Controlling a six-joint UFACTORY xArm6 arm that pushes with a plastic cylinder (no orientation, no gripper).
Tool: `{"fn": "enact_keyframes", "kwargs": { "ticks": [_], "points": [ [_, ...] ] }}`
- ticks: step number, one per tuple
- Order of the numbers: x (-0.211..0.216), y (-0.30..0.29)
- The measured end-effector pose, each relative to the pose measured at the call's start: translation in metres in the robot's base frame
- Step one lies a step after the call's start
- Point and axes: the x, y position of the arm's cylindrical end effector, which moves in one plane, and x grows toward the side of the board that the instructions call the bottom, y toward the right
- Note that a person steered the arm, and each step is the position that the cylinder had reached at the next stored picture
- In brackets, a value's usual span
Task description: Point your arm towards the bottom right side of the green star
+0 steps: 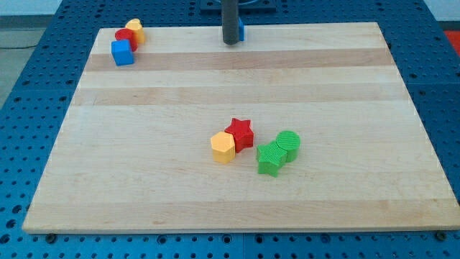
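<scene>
The green star lies on the wooden board a little right of centre, towards the view's bottom. A green cylinder touches its upper right side. A red star and a yellow hexagonal block sit just to its left. My tip is at the view's top centre, near the board's far edge, far above the green star. A blue block shows partly behind the rod.
At the view's top left corner of the board stand a blue cube, a red cylinder and a yellow block, bunched together. A blue perforated surface surrounds the board.
</scene>
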Motion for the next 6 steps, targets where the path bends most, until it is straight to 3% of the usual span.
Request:
{"fn": "enact_keyframes", "kwargs": {
  "ticks": [1, 2, 4, 6],
  "points": [
    [0.014, -0.023],
    [0.056, -0.025],
    [0.15, 0.054],
    [0.282, 0.145]
  ]
}}
